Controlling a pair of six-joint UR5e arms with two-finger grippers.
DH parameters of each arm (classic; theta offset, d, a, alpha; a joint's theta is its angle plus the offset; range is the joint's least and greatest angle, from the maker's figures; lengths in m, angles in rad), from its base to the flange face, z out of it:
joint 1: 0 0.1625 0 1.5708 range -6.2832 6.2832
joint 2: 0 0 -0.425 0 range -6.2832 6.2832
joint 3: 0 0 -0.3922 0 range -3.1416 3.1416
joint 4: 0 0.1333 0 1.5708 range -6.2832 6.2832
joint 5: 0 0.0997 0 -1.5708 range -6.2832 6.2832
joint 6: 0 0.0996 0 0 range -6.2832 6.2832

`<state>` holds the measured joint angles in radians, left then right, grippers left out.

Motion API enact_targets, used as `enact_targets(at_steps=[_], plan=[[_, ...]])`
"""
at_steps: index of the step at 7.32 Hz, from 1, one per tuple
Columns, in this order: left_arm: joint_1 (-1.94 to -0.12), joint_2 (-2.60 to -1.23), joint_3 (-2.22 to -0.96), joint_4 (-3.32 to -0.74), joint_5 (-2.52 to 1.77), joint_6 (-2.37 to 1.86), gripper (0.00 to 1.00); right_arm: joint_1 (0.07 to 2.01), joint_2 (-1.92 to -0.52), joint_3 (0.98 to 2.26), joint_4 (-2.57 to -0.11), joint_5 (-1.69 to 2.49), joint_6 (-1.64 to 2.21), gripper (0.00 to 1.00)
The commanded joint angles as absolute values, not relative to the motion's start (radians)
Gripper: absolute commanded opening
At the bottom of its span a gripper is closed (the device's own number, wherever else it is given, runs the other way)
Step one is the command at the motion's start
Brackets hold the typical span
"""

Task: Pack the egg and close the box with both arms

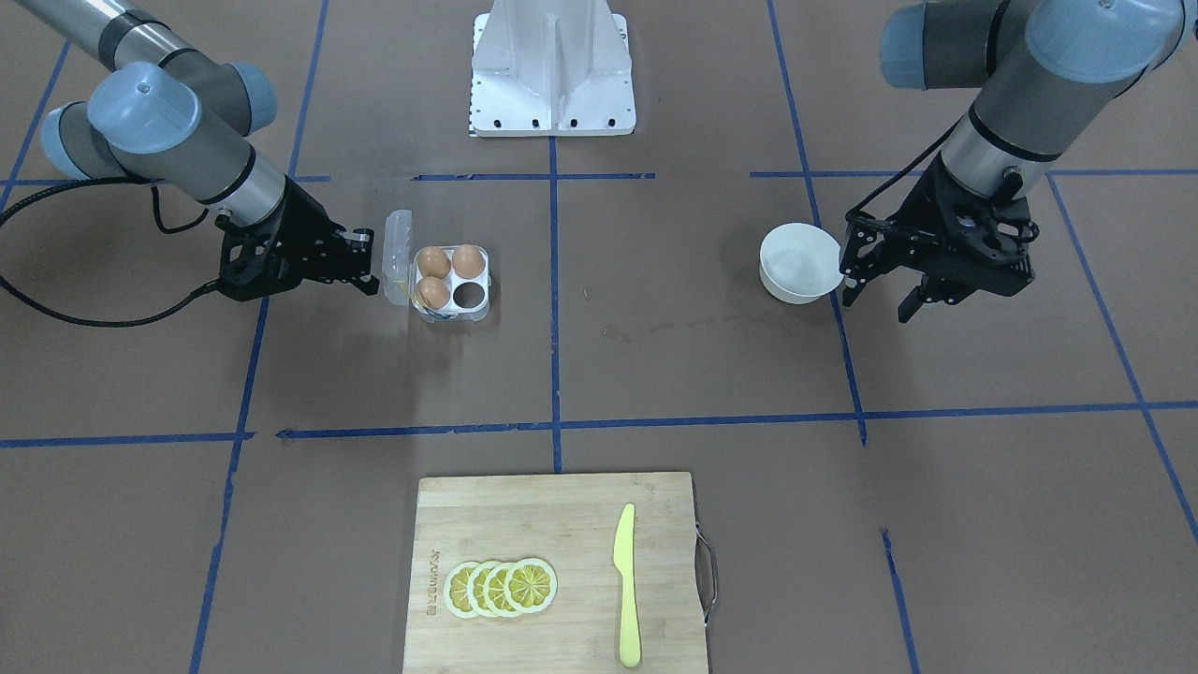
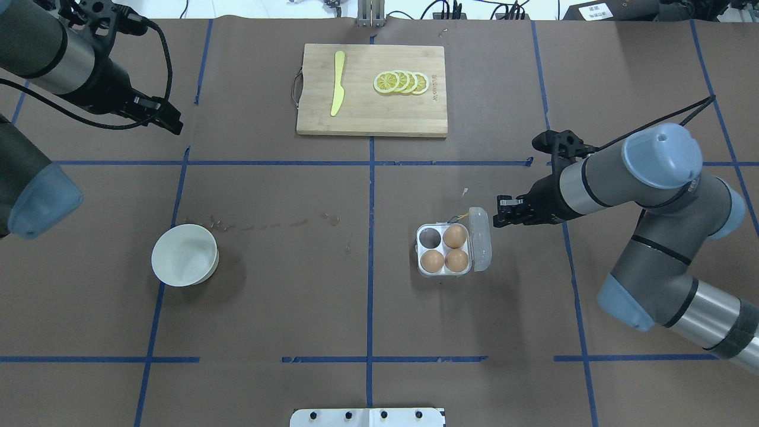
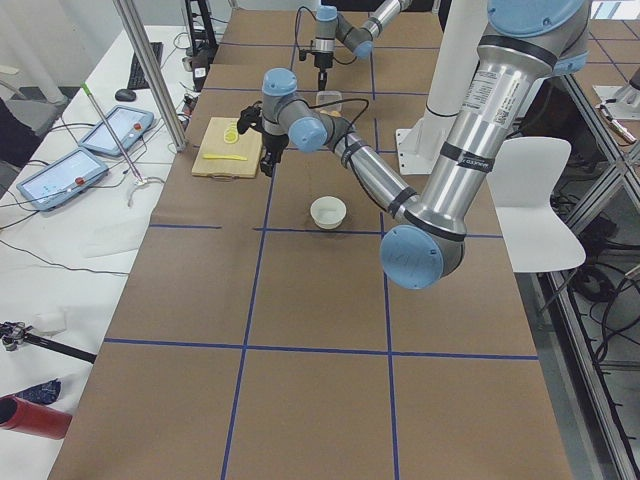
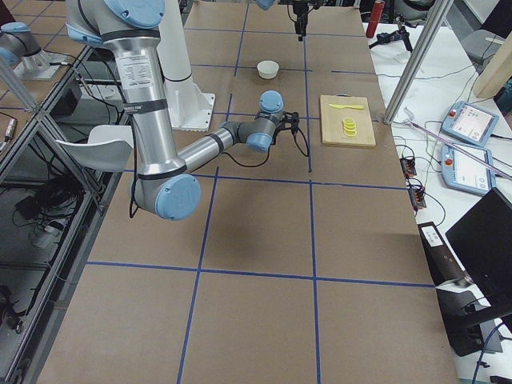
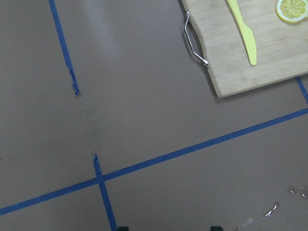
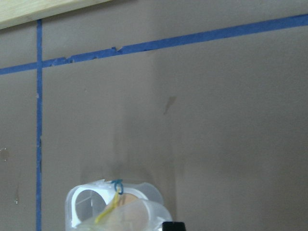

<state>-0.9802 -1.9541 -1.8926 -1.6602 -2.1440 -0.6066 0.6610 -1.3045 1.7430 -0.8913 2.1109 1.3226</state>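
The clear egg box sits right of the table's middle in the overhead view. Three brown eggs fill three cells. One cell is empty. The hinged lid stands open on the side toward my right arm. My right gripper is level with the lid's edge, right beside it, and looks shut and empty. Whether it touches the lid I cannot tell. Its tip shows next to the lid in the right wrist view. My left gripper is open and empty, raised beyond the bowl.
A white bowl stands on my left side and looks empty. A wooden board at the far middle carries lemon slices and a yellow knife. The white base is at the near edge.
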Motion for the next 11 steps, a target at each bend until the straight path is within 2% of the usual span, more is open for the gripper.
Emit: enact_targets(at_steps=[1,3,5,9,10,11], plan=[[-0.982,-1.951,-1.893,-1.660,-2.145,-0.603,0.65,0.617,-1.211,1.747,-0.970,2.091,1.383,0.00],[-0.995,-1.948,-1.891,-1.658,-2.145,-0.563,0.65,0.668,-1.224,1.750,-0.979,2.127,1.371,0.00],[-1.032,-1.918,-1.890,-1.642,-2.145,-0.482,0.65,0.806,-1.244,1.747,-0.980,2.259,1.352,0.00],[-1.193,-1.775,-1.870,-1.640,-2.181,-0.201,0.69,1.041,-1.408,1.711,-0.985,2.356,1.027,0.00],[-1.242,-1.760,-1.847,-1.640,-2.197,-0.148,0.69,1.090,-1.434,1.677,-0.985,2.358,0.921,0.35],[-1.305,-1.756,-1.809,-1.637,-2.224,-0.073,0.69,1.150,-1.451,1.640,-1.014,2.373,0.773,0.57]])
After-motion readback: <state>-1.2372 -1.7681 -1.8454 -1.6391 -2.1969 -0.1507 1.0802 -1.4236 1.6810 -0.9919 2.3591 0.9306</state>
